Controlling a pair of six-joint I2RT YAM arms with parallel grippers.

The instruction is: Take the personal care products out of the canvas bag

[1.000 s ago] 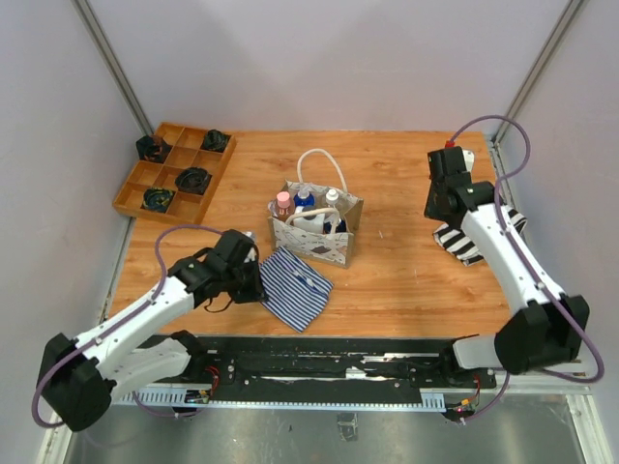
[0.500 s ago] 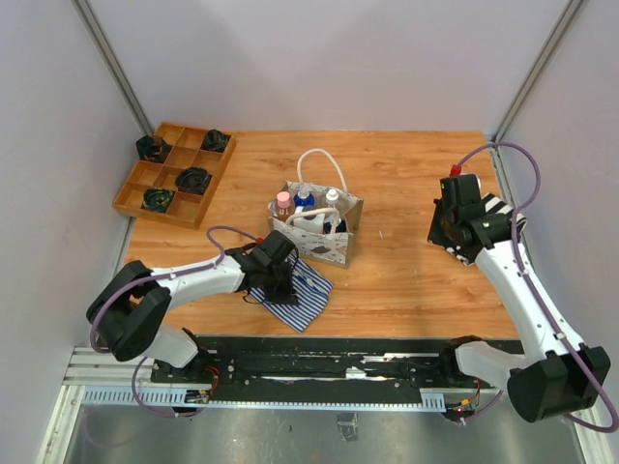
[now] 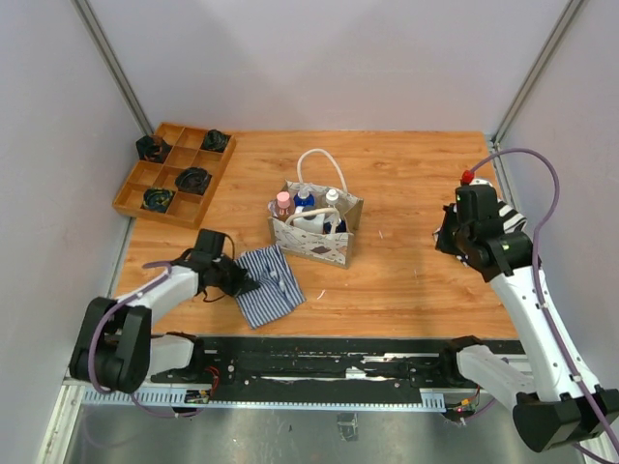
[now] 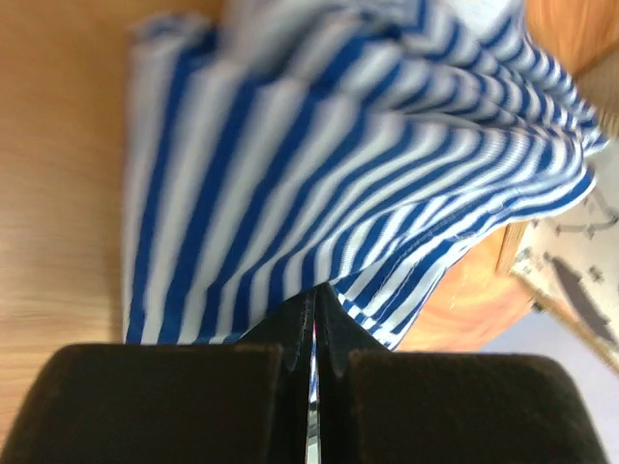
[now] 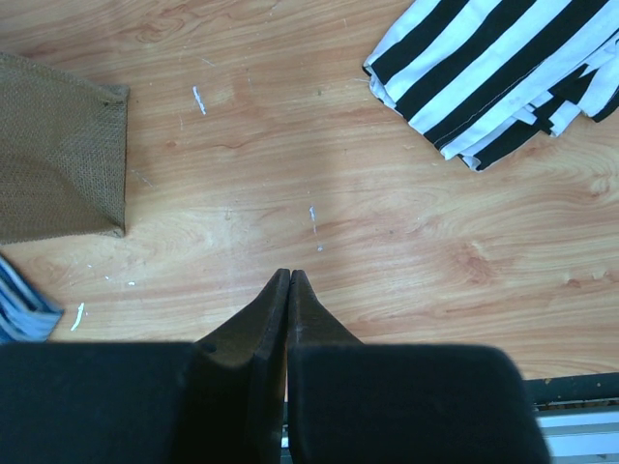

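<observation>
Now the left claw [image 3: 235, 281] lies low over the wooden table [image 3: 406, 280]. In its wrist view the two black fingers [image 4: 174, 396] are clamped together on the near edge of a blue-and-white striped folded cloth [image 4: 319, 164], and a thin sliver of fabric shows in the slit between them. Beyond this cloth, ahead of the left claw and to its right, stands the beige canvas bag [image 3: 314, 242] with white rope handles and a dark print. It is upright, and the small plastic bottles [image 3: 308, 205] are all inside it: one with a pink cap [image 3: 283, 200], one blue-capped, and two with white caps. The right claw [image 3: 448, 241] is well apart from the bag, which lies far to its left in the wrist view. Its fingers [image 5: 266, 314] are closed together and hold nothing, over bare wood. A black-and-white striped folded cloth [image 5: 493, 68] lies ahead of this claw, to its right.
</observation>
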